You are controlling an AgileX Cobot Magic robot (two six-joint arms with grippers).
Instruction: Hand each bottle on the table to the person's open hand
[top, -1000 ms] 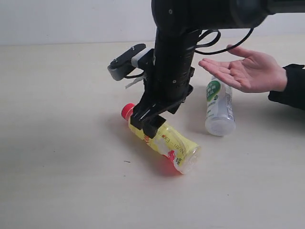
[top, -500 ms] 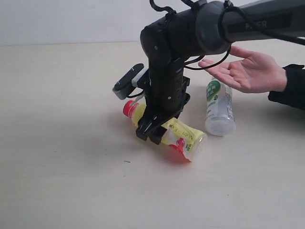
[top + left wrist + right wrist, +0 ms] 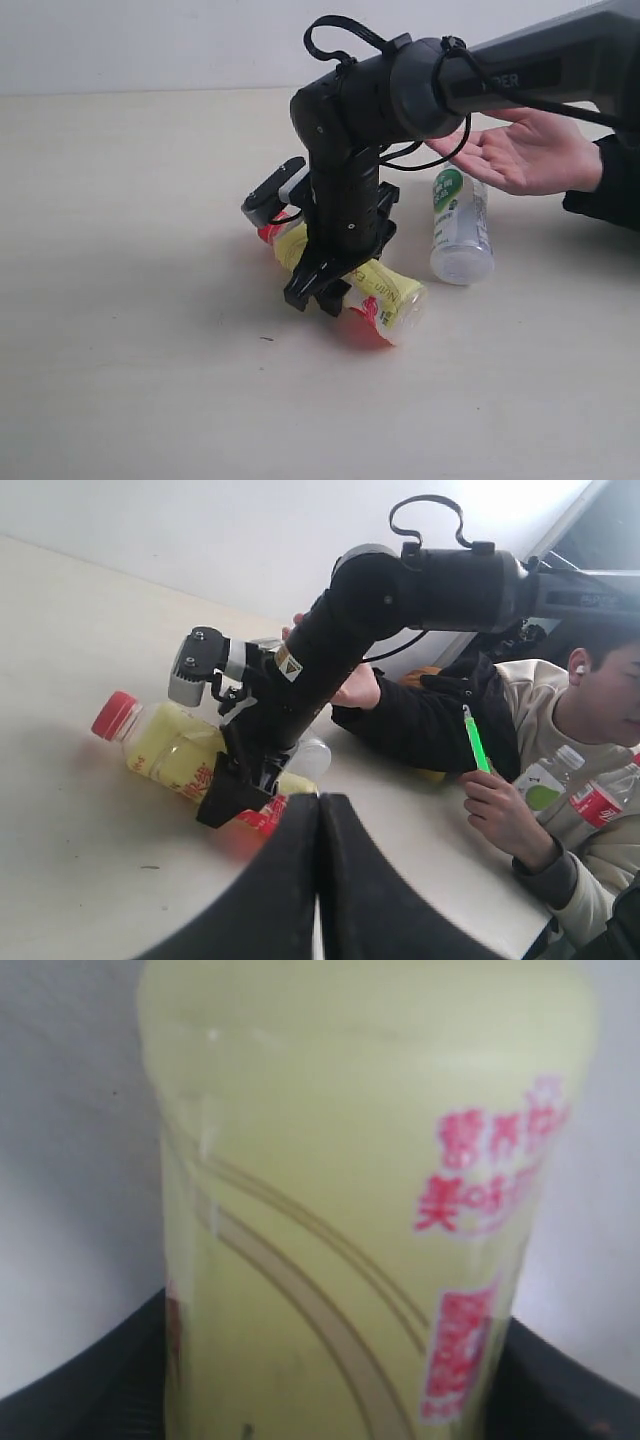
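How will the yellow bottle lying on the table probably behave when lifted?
The yellow bottle lies on its round side, so it may roll if nudged. It looks empty, so probably rather light. Its smooth plastic may slip between the fingers.

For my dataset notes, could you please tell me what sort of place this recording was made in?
Probably an indoor robotics lab or test room: a black jointed robot arm works over a broad pale beige wood-grain table against a plain white wall, with a seated person alongside.

Right pincer (image 3: 318,298) lower than before, now astride the middle of the yellow bottle (image 3: 385,290).
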